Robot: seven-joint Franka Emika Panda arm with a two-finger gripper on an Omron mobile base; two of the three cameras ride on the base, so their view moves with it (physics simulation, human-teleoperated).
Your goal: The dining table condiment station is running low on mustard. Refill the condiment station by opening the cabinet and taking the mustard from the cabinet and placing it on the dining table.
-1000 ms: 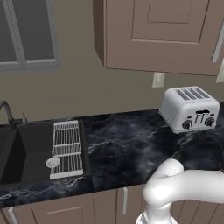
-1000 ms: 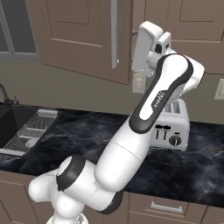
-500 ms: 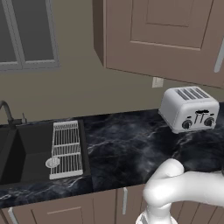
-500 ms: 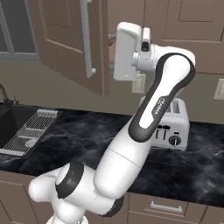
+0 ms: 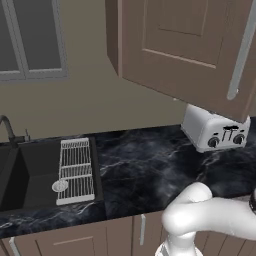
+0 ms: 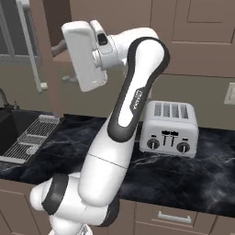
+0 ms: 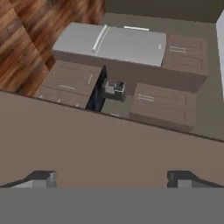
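Observation:
The cabinet's door (image 5: 185,35) stands swung out from the wall, its long silver bar handle (image 5: 240,55) at the free edge. From the right base view the same door (image 6: 49,27) shows edge-on with the handle (image 6: 30,46) to its left. My gripper (image 6: 64,62) is raised behind that door, open, close to its inner face. In the hand view the fingertips (image 7: 41,179) stand wide apart around the gripper (image 7: 113,179), nothing between them, and the brown door panel (image 7: 109,144) runs across in front. The mustard is hidden and the dining table is out of view.
A silver toaster (image 6: 170,131) stands on the black marble counter (image 5: 150,170), partly behind the open door in the left base view. At the left are a sink (image 5: 30,170) with a wire rack (image 5: 75,167) and a faucet (image 5: 7,127). Base cabinets (image 6: 174,218) lie below.
The cabinet door has swung further open toward the base, now covering part of the toaster in the left base view. My hand has moved left along with it, still open.

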